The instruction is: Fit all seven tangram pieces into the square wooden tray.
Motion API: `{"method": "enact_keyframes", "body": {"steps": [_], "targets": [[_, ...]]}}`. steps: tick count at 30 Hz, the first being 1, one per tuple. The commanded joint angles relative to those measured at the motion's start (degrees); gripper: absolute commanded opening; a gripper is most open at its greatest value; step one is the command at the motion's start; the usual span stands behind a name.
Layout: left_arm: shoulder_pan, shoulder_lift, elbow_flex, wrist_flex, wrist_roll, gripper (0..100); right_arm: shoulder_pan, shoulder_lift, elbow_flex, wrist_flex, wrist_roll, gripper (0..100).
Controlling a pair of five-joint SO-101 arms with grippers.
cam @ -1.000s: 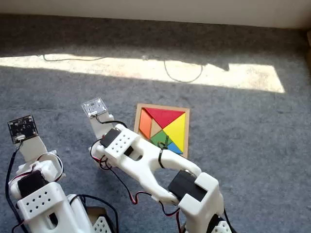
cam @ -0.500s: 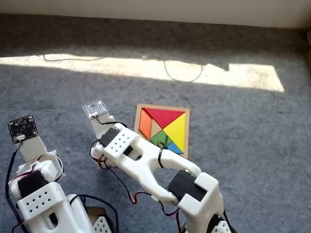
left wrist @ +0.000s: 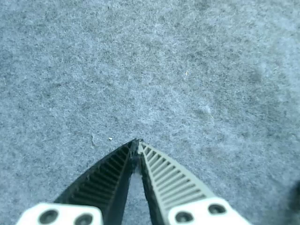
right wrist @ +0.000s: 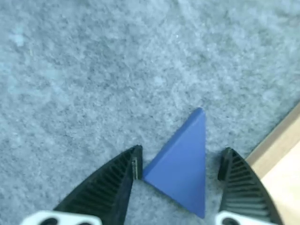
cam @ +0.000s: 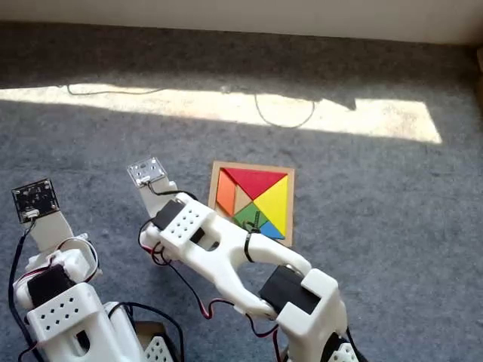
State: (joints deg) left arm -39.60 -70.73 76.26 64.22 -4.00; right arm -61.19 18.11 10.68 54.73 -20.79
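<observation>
Right gripper (right wrist: 181, 160) rearward, astride blue triangle (right wrist: 183, 176)

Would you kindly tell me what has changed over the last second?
The right arm drew back slightly toward its base. The right gripper stands open around the blue triangle. The left arm, the tray and its pieces stayed put.

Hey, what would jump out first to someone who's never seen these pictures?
The square wooden tray stands out on the grey carpet, packed with bright pieces such as a red triangle and a yellow triangle. In the right wrist view, a blue triangle lies on the carpet between the open jaws of the right gripper. The left gripper is shut over bare carpet.
</observation>
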Motion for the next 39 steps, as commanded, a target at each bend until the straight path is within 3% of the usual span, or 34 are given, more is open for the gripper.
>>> {"method": "enact_keyframes", "body": {"steps": [1,16,39], "targets": [[-0.6,-0.6,-0.1,-0.9,-0.3,2,-2.0,-0.7,-1.8,1.5,-0.7,26.0],[-0.5,-0.6,-0.1,-0.9,-0.3,2,-0.1,-0.4,-2.2,7.5,-0.3,26.0],[-0.4,-0.6,-0.1,-0.9,-0.3,2,-0.2,-0.3,-1.9,-0.1,-0.3,26.0]]}}
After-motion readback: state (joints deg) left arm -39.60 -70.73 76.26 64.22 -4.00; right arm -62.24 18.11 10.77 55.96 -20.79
